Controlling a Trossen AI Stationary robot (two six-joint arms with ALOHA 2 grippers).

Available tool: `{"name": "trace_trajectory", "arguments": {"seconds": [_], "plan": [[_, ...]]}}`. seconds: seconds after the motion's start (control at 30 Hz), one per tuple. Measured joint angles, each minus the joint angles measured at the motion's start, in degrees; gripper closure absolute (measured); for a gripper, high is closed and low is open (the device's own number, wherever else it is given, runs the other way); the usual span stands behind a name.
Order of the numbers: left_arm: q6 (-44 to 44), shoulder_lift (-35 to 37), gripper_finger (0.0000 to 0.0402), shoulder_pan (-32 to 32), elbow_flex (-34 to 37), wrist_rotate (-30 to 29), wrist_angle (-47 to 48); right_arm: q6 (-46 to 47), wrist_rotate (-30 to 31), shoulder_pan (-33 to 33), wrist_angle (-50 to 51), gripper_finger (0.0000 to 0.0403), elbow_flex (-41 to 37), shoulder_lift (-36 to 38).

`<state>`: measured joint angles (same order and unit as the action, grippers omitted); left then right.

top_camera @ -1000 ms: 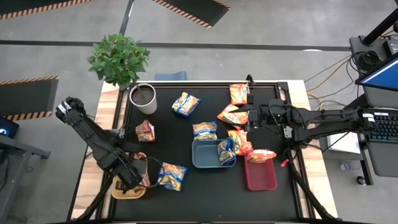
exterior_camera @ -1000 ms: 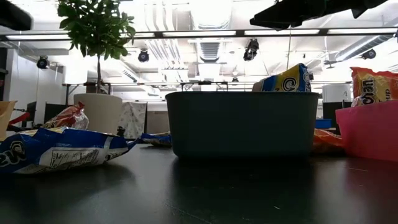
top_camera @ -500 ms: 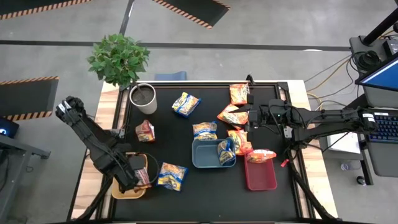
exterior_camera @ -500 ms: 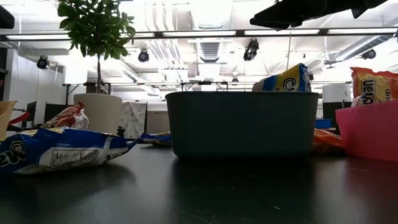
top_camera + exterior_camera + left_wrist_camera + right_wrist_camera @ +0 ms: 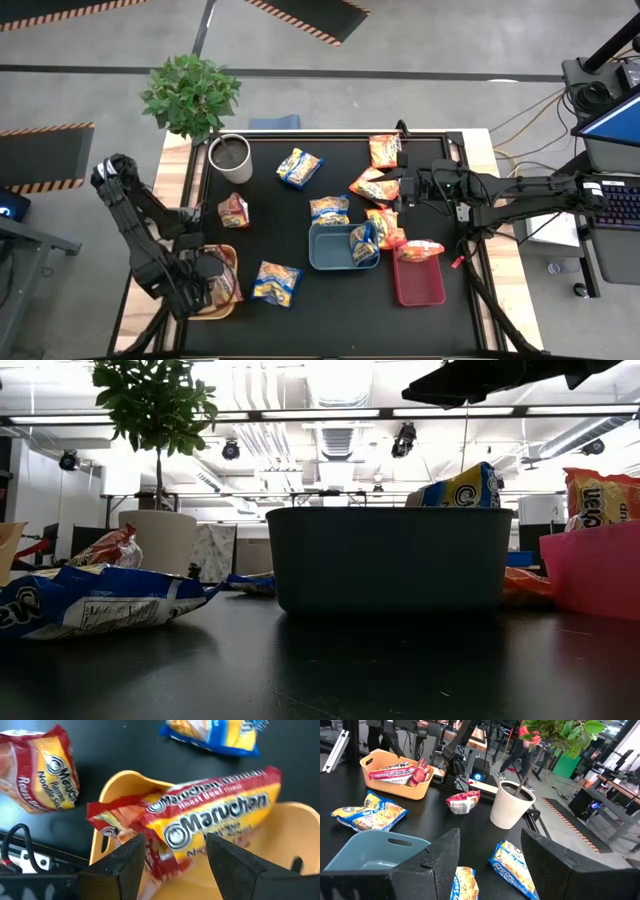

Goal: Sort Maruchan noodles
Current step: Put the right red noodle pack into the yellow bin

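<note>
Left wrist view only: the printing on the red-and-yellow packet is legible, "Maruchan", lying tilted across the yellow tray, one end over the tray's rim. The high view shows the same packet as a small smear in that tray at about 8 o'clock on the table. The low view shows the right gripper at the top right; it also shows the blue tray side-on with 1 blue-and-yellow packet poking above its rim, and an orange packet standing out of the red tray.

Packets: crinkly, flat, glossy. From above, loose ones lie at 10 o'clock beside the white cup, at 12 o'clock, and in a cluster at 2 o'clock. 1 blue-and-yellow packet lies just beside the yellow tray.

Left gripper: fingers spread, the packet lying beyond them, not pinched. Right gripper: hanging over the 2 o'clock cluster, fingers spread, nothing between them.

Change from 1 second ago: the left gripper then sat lower over the yellow tray near the table's front edge; it has drawn back and up toward 9 o'clock. Right arm unchanged.
</note>
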<state>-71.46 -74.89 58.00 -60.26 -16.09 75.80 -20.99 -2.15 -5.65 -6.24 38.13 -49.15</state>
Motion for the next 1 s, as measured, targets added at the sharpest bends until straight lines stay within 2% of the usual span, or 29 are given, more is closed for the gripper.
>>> {"name": "trace_trajectory", "arguments": {"seconds": [0.4, 0.77, 0.87, 1.0], "plan": [[-4.2, 0.0, 0.0222, 1.9, 7.8, 0.7, -8.1, 2.1, -1.5, 0.0, 0.2, 0.0202, 0.0, 0.0], [-8.1, -0.5, 0.0229, 3.3, 7.9, 3.2, -9.4, 2.4, -1.5, 0.0, 0.5, 0.0202, 0.0, 0.0], [-6.7, -1.4, 0.0258, 3.5, 7.9, 3.3, -9.9, 2.4, -1.5, 0.0, 0.5, 0.0202, 0.0, 0.0], [-3.4, -2.5, 0.0348, 3.5, 7.8, 5.4, -10.5, 2.4, -1.5, 0.0, 1.1, 0.0202, 0.0, 0.0]]}}
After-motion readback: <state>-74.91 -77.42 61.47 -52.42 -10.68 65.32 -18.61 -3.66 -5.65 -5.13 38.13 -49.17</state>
